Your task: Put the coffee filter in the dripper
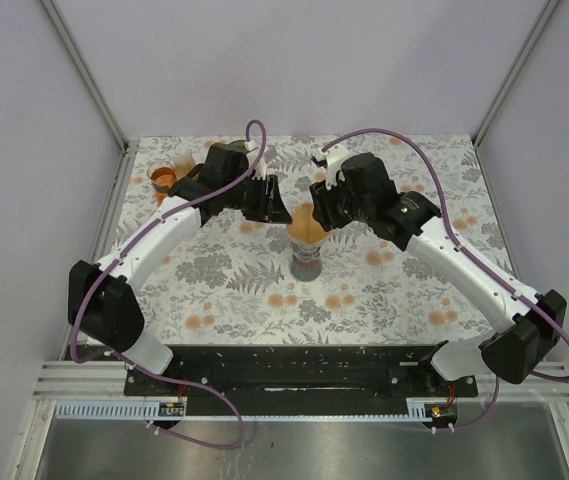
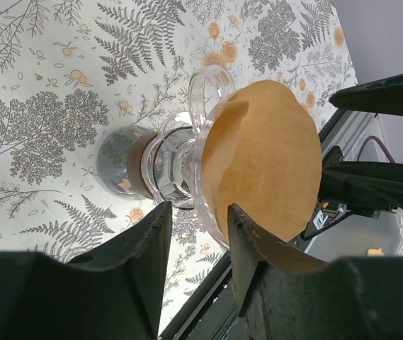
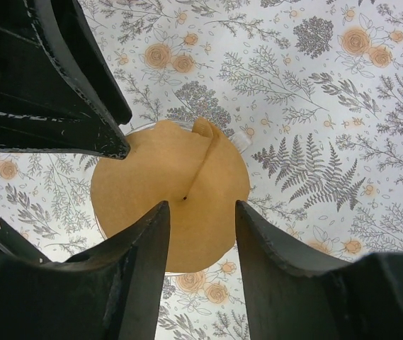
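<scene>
Brown paper, the coffee filter (image 1: 307, 224) sits opened out in the mouth of the dripper (image 1: 305, 255), which stands upright near the middle of the flower-printed surface (image 1: 384, 290). In the left wrist view the filter (image 2: 265, 163) fills the wide rim, one folded flap standing up proud of it, and the dripper (image 2: 176, 163) shows a looped side handle and a darker foot. The left pincer (image 1: 276, 208) hangs just left of the rim, its fingers (image 2: 144, 248) spread with the rim's edge showing in the gap between them, gripping nothing. The right pincer (image 1: 322, 212) hovers just right of the filter and above it, its fingers (image 3: 275, 262) likewise spread, the paper (image 3: 169, 191) visible between them. An orange cup (image 1: 164, 178) stands at the far left corner.
</scene>
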